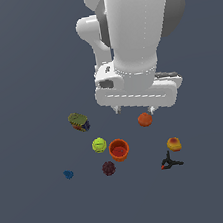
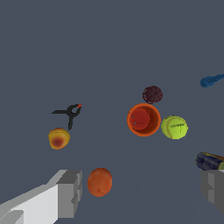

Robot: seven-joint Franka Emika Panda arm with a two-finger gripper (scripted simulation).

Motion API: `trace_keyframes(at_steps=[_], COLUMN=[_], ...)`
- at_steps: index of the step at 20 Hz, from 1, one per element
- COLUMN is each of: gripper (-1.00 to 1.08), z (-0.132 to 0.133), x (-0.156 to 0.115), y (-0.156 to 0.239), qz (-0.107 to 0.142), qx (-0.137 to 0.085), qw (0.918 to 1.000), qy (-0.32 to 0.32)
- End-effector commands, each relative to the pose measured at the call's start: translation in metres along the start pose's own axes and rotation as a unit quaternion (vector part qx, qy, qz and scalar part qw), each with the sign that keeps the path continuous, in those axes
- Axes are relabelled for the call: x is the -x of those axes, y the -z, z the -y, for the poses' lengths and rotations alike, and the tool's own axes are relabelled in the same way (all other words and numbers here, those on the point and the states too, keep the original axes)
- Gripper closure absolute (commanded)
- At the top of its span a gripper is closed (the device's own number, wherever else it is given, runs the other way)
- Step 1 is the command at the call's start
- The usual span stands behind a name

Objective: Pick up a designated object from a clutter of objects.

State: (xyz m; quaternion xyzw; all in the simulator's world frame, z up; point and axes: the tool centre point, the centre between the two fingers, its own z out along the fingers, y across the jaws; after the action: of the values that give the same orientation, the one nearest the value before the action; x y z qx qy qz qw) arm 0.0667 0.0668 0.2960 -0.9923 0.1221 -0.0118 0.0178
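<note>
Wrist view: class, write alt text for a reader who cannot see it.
An open hand hangs above a dark floor, its fingers apart and an orange ball between them. Beyond lie a black clamp, a fruit, an orange cup and a green ball.

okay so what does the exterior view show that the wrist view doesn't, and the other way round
Only the exterior view shows the white arm body and the whole olive block; the wrist view catches just that block's edge.

Only the wrist view shows the two grey fingertips spread wide apart, with nothing held between them, and the red inside of the orange cup.

Both show the black clamp lying apart beside the yellow-orange fruit, plus the orange ball, the yellow-green ball, the maroon ball and the blue bit.
</note>
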Motion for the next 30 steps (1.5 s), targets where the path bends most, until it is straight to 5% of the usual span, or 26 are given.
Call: trace_keyframes(at_steps=[1,15,30], gripper=[-0.92,-0.92,-0.92], z=[0.010,0.068,0.126], x=[-0.007,-0.037,-0.047], y=[-0.013,-0.092,-0.189], qz=[0.002,0.011,0.008], qx=[-0.002,0.000,0.014], qw=[0.9995,0.9816,0.9374], qy=[-0.030,-0.191,-0.348])
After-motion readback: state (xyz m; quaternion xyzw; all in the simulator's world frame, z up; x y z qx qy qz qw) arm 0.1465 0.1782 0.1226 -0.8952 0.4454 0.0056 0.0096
